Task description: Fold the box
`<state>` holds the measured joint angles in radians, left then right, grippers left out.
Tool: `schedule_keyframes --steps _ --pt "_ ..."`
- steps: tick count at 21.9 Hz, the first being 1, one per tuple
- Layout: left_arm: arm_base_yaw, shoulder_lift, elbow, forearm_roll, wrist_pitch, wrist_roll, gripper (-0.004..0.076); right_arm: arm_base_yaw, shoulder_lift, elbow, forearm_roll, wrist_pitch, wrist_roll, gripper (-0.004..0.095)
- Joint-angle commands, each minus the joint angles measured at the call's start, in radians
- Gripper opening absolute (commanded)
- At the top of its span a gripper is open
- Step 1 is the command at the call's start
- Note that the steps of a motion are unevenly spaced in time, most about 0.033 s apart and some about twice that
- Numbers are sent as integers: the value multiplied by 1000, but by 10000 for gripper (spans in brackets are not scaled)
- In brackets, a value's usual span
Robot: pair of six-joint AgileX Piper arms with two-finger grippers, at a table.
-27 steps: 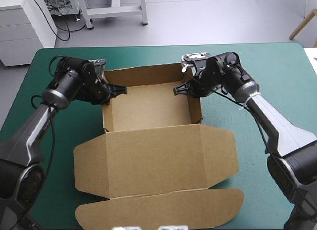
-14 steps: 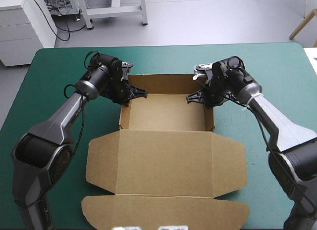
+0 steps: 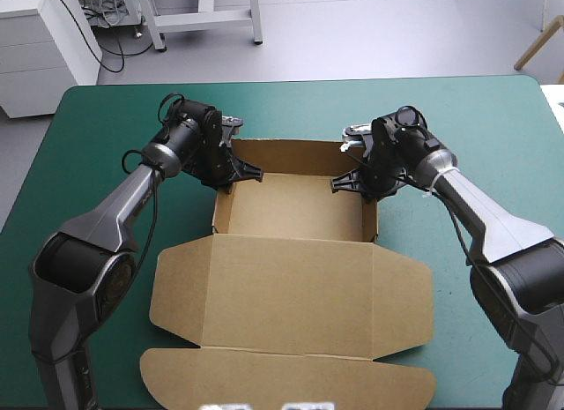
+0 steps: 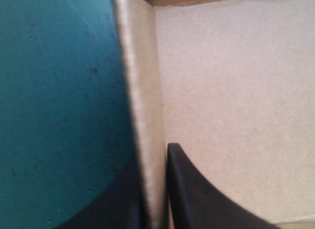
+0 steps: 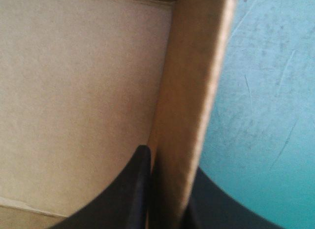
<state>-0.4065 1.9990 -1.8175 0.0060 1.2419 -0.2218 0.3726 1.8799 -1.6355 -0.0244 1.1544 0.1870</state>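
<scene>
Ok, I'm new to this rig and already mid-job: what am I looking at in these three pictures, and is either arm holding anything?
The wide picture looks down from above and behind a two-armed robot at a teal-green table. On it lies a brown box: an open tray with raised walls, its lid lying flat toward the robot. The other two pictures come from a camera on each wrist, looking along that arm's black fingers. The left gripper is letting go of the tray's left wall, one finger inside and one outside. The right gripper is letting go of the right wall the same way.
</scene>
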Motion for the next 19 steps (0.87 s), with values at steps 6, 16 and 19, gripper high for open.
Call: schedule_keyframes --steps 6,16,19 --pt "-2 -66 -32 -6 6 44 518 1 -49 -23 -60 33 33 526" --pt "-2 -67 -106 0 52 46 619 1 -49 -140 3 49 47 526" --pt "-2 -82 -177 0 52 46 619 1 -60 -204 -3 49 47 526"
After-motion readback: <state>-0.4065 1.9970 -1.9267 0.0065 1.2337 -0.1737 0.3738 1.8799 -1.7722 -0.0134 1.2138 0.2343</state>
